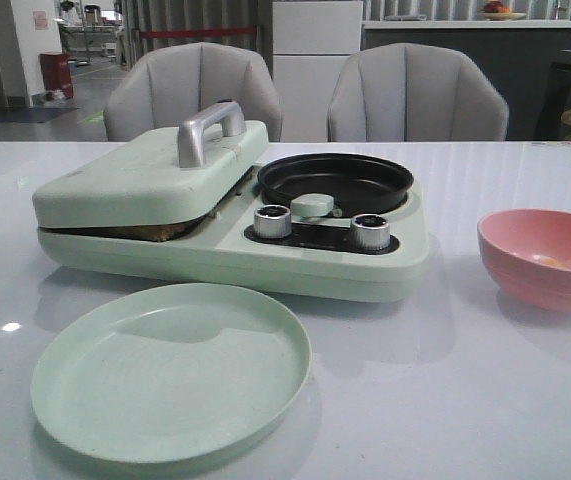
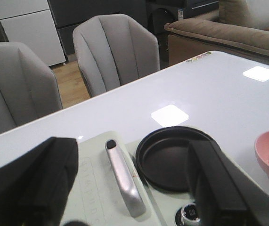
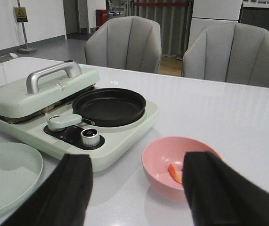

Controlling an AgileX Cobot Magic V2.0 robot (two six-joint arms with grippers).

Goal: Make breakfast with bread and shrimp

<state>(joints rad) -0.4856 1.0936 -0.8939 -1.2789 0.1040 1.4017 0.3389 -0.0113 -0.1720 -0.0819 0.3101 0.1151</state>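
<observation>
Bread (image 1: 150, 233) shows only as a browned edge under the shut lid (image 1: 145, 175) of the green cooker (image 1: 265, 265), mid-table. Shrimp (image 3: 174, 173) lies in the pink bowl (image 3: 158, 162) toward the table's right edge. Both claws — left gripper (image 2: 134, 188) and right gripper (image 3: 136, 190) — are partly open, holding nothing.

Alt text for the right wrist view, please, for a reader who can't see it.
A pink bowl holding a piece of shrimp sits on a white table, framed by the open right pincer. Beyond it stands a pale green breakfast maker with a round black pan, its handled lid down, and a green plate nearby.
</observation>
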